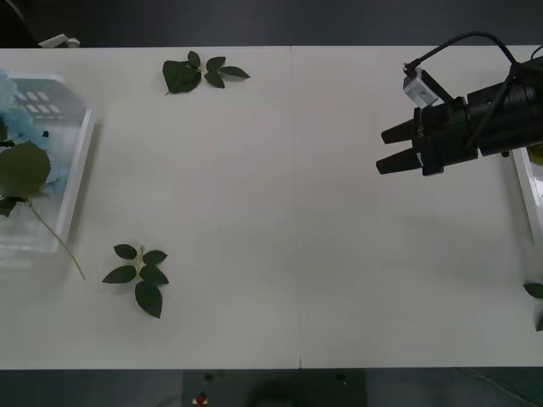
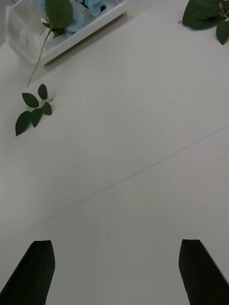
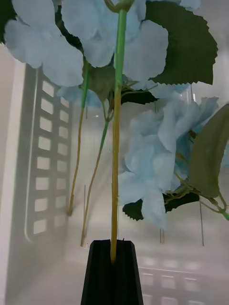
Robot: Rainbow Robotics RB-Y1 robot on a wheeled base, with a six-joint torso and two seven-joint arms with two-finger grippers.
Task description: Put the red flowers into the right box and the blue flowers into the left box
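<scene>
Blue flowers [image 1: 12,106] lie in the left box [image 1: 80,165] at the table's far left, and one thin stem pokes out over its front rim. In the left wrist view my left gripper [image 3: 113,245] is shut on the green stem of a blue flower [image 3: 95,28], above other blue flowers [image 3: 152,157] and the box's slotted bottom [image 3: 45,157]. My right gripper [image 1: 386,148] hovers open over bare table at the right, with nothing between its black fingers [image 2: 38,267]. An edge of the right box [image 1: 528,199] shows behind it. The red flowers are out of view.
Two bloomless leaf sprigs lie on the table, one at the back [image 1: 199,72] and one at the front left [image 1: 140,273]. More leaves [image 1: 534,292] show at the right edge. The wide white tabletop [image 1: 288,229] between the boxes is free.
</scene>
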